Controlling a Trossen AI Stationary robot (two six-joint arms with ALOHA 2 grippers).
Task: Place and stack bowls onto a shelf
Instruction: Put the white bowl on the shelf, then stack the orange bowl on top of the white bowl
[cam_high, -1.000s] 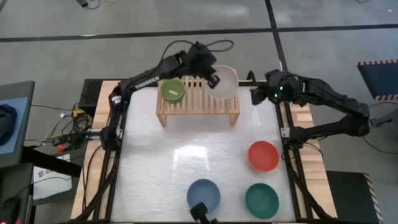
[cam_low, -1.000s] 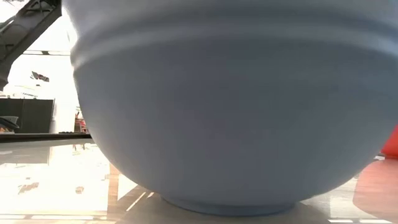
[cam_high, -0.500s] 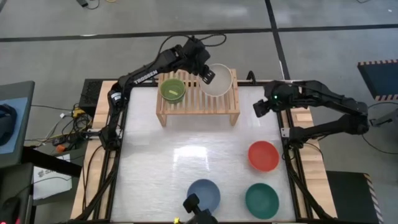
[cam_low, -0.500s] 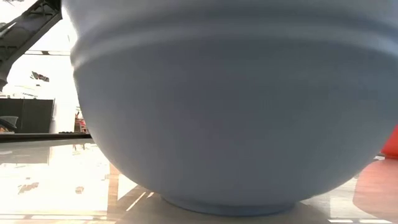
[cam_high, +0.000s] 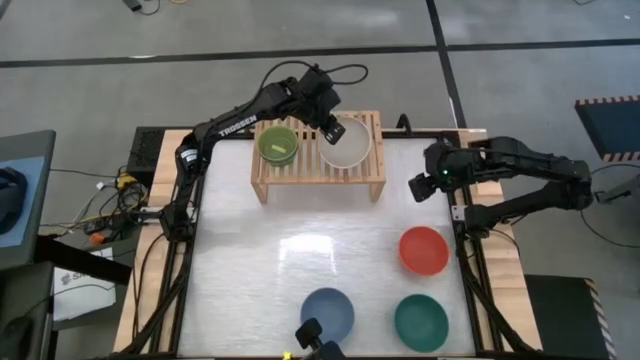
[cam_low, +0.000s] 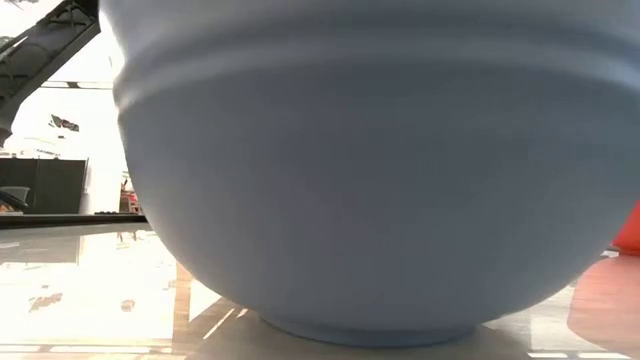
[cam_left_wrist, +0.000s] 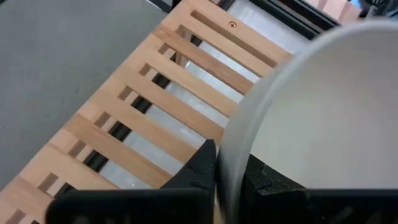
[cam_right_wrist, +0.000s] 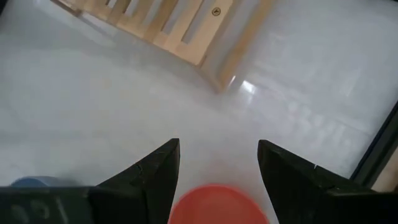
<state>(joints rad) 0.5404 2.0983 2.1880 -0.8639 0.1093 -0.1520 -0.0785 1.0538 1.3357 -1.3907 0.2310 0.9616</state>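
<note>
The light-wood shelf (cam_high: 317, 158) stands at the table's far edge. A lime green bowl (cam_high: 277, 144) sits on its left part. My left gripper (cam_high: 328, 126) is shut on the cream white bowl (cam_high: 347, 145), which is over the shelf's right part. My right gripper (cam_high: 421, 186) hovers open over the table right of the shelf, touching nothing. Red (cam_high: 423, 250), dark green (cam_high: 420, 320) and slate blue (cam_high: 328, 313) bowls rest upright on the near table. The slate blue bowl (cam_low: 370, 170) fills the low view. My left gripper holds the cream white bowl by its rim (cam_left_wrist: 231, 163), on the bowl's left far side, one finger (cam_left_wrist: 199, 167) outside and one inside the wall. The fingers come from above and the far left, slanting down. The bowl is upright over the slats (cam_left_wrist: 155, 118); whether it rests on them I cannot tell.
Bare table lies between the shelf and the three near bowls. Metal frame rails (cam_high: 468, 250) run along both table sides. A small dark object (cam_high: 312, 335) stands at the near edge by the slate blue bowl.
My left gripper has carried the cream white bowl from the shelf's right far corner toward the left and down over the slats, levelling it. My right gripper has moved from the far right edge toward the near side and down over the table.
</note>
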